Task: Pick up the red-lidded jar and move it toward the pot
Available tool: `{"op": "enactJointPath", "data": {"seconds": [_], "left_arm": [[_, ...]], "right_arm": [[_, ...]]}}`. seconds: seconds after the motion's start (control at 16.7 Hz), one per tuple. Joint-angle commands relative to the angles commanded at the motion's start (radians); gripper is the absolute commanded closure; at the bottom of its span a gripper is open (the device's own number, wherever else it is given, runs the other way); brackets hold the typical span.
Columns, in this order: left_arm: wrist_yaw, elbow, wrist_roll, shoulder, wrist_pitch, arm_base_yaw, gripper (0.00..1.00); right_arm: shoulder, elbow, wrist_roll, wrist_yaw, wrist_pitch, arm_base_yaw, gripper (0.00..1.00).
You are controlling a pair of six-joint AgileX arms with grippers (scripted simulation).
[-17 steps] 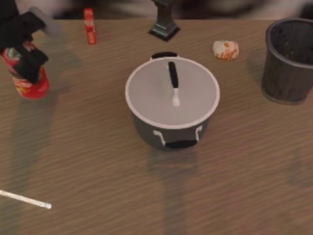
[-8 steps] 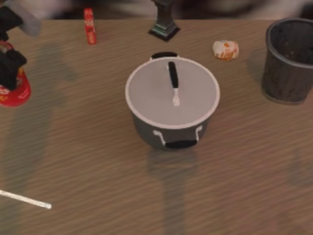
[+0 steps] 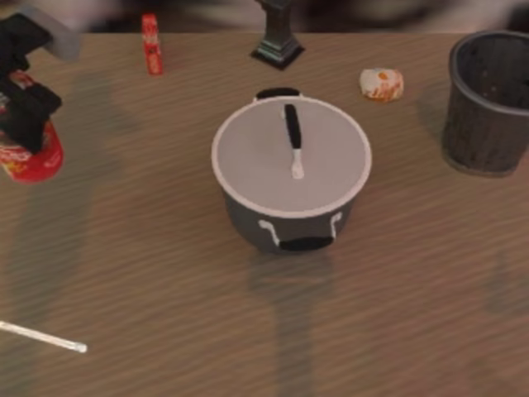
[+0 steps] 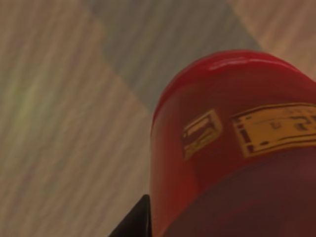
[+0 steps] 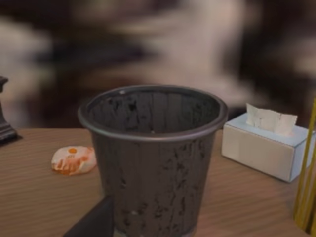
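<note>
Top view: your left gripper (image 3: pixel 25 112) sits at the table's far left edge, its fingers clamped on the red-lidded jar (image 3: pixel 35 157), whose red body shows below and beside the black fingers. The pot (image 3: pixel 291 169) stands at the table's centre with its lid on, well apart from the jar. A thin red tube (image 3: pixel 150 43) lies at the far edge, a black mesh bin (image 3: pixel 488 103) stands at the right, and a white rod (image 3: pixel 43 337) lies near the lower left. Your right arm does not appear here.

Left wrist view: the jar (image 4: pixel 232 148) fills the picture, yellow label visible, above the wooden table (image 4: pixel 59 123).

Right wrist view: you see the mesh bin (image 5: pixel 153 158) close ahead and a tissue box (image 5: pixel 266 143) beside it. You cannot tell the right gripper's state.
</note>
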Motion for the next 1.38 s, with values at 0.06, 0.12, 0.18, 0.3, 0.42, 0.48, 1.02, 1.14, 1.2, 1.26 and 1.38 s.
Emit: {"op": "enactJointPath", "data": {"seconds": [0.06, 0.12, 0.18, 0.3, 0.42, 0.48, 1.02, 1.14, 1.2, 1.26, 1.38], "left_arm": [[0.001, 0.000, -0.052, 0.007, 0.006, -0.015, 1.00], [0.001, 0.002, -0.115, 0.015, 0.014, -0.031, 1.00], [0.002, 0.003, -0.187, 0.022, 0.023, -0.049, 1.00], [0.003, 0.007, -0.354, 0.036, 0.045, -0.088, 1.00], [0.003, 0.010, -0.531, 0.049, 0.069, -0.127, 1.00], [0.004, 0.011, -0.617, 0.056, 0.080, -0.146, 1.00], [0.009, -0.007, -0.979, 0.102, 0.125, -0.244, 1.00], [0.009, -0.007, -0.979, 0.102, 0.125, -0.244, 1.00], [0.009, -0.006, -0.976, 0.098, 0.124, -0.239, 1.00], [0.009, -0.009, -0.976, 0.097, 0.127, -0.238, 1.00], [0.008, -0.045, -0.973, 0.102, 0.166, -0.241, 1.00]], "right_arm": [[0.000, 0.000, 0.000, 0.000, 0.000, 0.000, 0.00], [0.000, 0.000, 0.000, 0.000, 0.000, 0.000, 0.00], [0.000, 0.000, 0.000, 0.000, 0.000, 0.000, 0.00], [0.000, 0.000, 0.000, 0.000, 0.000, 0.000, 0.00], [0.000, 0.000, 0.000, 0.000, 0.000, 0.000, 0.00], [0.000, 0.000, 0.000, 0.000, 0.000, 0.000, 0.00], [0.000, 0.000, 0.000, 0.000, 0.000, 0.000, 0.00], [0.000, 0.000, 0.000, 0.000, 0.000, 0.000, 0.00], [0.000, 0.000, 0.000, 0.000, 0.000, 0.000, 0.00], [0.000, 0.000, 0.000, 0.000, 0.000, 0.000, 0.00], [0.000, 0.000, 0.000, 0.000, 0.000, 0.000, 0.00]]}}
